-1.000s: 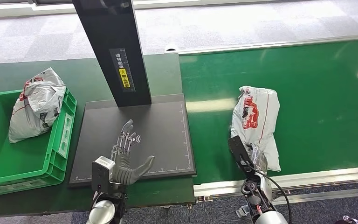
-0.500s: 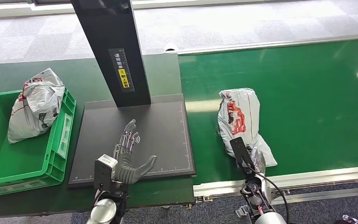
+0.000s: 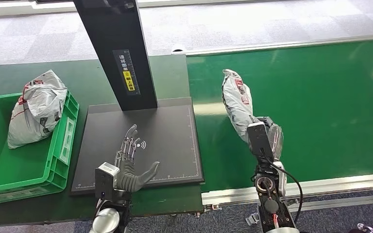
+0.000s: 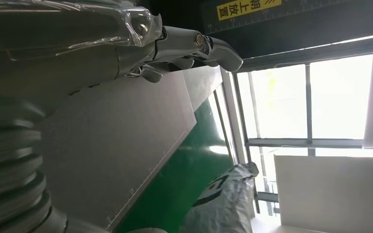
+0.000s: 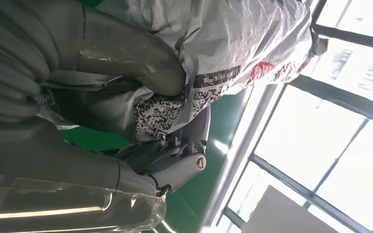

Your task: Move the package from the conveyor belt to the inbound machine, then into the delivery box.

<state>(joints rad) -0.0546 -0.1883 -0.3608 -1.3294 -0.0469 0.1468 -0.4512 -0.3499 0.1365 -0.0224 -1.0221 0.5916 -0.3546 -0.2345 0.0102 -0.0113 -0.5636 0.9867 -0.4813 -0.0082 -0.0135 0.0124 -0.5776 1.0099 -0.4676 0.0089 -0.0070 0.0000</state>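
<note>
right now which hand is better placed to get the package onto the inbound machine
Right. The right hand already grips the package over the conveyor belt, its fingers closed on the plastic. The left hand hovers open over the inbound machine's black plate, holding nothing.

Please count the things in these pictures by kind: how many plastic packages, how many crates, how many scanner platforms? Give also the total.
Grey plastic mailer packages: 2, one gripped by the right hand over the green conveyor belt at, one lying in the crate
Green plastic crates: 1
Black flat scanner platforms: 1, with the left hand above it
Total: 4
</note>
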